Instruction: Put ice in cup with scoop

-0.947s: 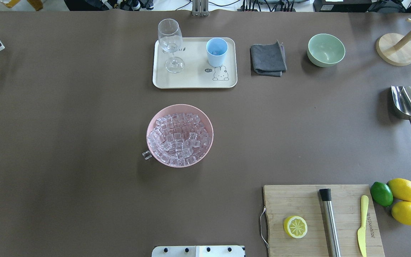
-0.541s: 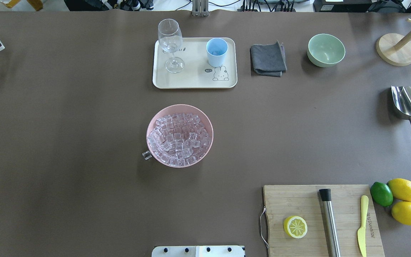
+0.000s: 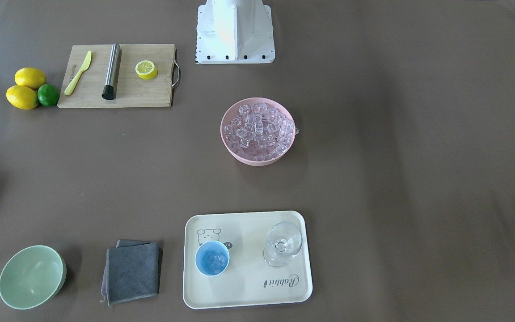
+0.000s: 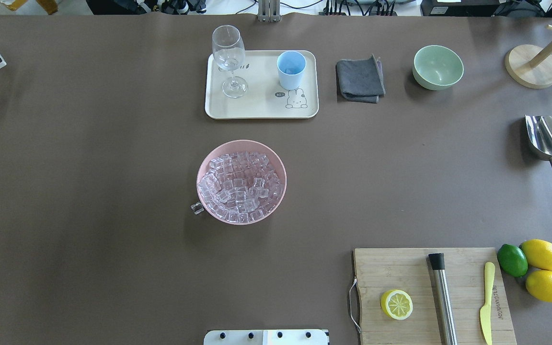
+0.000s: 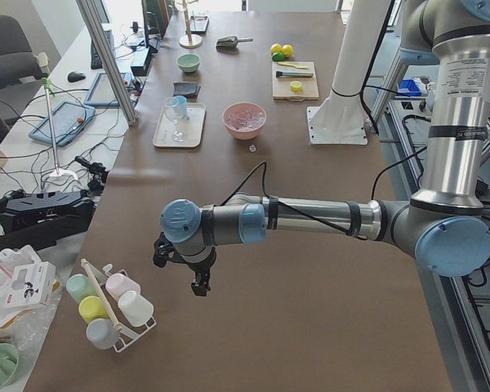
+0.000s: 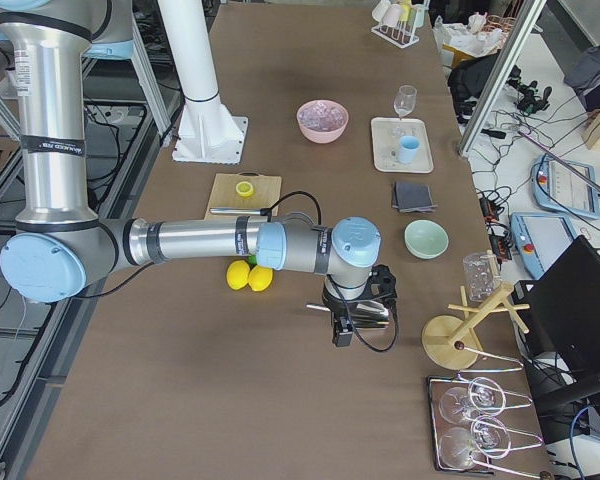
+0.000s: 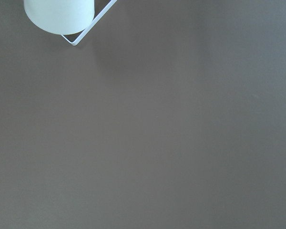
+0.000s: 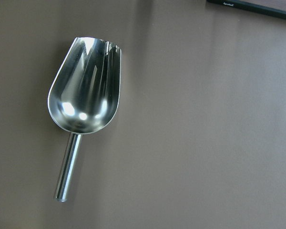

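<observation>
The silver scoop (image 4: 547, 143) lies empty on the table at the far right, handle toward the robot; it is at the left of the right wrist view (image 8: 86, 102). The light blue cup (image 4: 291, 69) stands on a cream tray (image 4: 261, 108) and holds a few ice cubes (image 3: 213, 259). More ice (image 4: 240, 187) fills a pink bowl (image 4: 280, 165); one loose cube (image 4: 197, 208) lies beside it. My right gripper (image 6: 355, 318) hovers over the scoop in the exterior right view only; I cannot tell if it is open. My left gripper (image 5: 184, 263) hangs over bare table far left; state unclear.
A stemmed glass (image 4: 228, 57) shares the tray. A grey cloth (image 4: 360, 79), pale green bowl (image 4: 437, 67) and wooden stand (image 4: 531, 66) line the back right. A cutting board (image 4: 429, 297) with lemon half, steel cylinder and knife sits front right, beside lemons (image 4: 544, 268).
A dark part of my right gripper showed at the overhead view's right edge by the scoop handle and has withdrawn out of that view. The scoop has not moved.
</observation>
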{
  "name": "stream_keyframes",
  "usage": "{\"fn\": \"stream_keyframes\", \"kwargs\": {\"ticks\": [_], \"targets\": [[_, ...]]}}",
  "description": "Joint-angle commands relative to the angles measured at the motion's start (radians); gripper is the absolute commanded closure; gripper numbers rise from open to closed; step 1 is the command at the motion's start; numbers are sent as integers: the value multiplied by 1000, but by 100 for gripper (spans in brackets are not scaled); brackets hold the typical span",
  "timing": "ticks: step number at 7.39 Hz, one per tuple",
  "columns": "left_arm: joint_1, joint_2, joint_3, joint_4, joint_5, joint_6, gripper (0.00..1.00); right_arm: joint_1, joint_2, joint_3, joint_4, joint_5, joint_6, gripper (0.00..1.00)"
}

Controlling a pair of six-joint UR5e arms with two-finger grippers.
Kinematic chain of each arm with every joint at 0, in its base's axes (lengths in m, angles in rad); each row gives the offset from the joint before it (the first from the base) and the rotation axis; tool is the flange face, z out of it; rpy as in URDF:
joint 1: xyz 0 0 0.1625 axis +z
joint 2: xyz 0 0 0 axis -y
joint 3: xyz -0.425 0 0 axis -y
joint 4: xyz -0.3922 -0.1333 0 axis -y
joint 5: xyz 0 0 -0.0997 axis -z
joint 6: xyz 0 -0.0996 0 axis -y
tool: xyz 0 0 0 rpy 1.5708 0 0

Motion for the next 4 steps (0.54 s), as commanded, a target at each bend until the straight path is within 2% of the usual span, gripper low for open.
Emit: {"fn": "stream_keyframes", "kwargs": {"ticks": [1, 4], "targets": [[1, 0, -1, 0, 0, 0, 1, 6, 4, -10, 0, 3, 3, 1], [1, 0, 1, 0, 0, 0, 1, 6, -1, -9, 2, 4, 3, 1]]}}
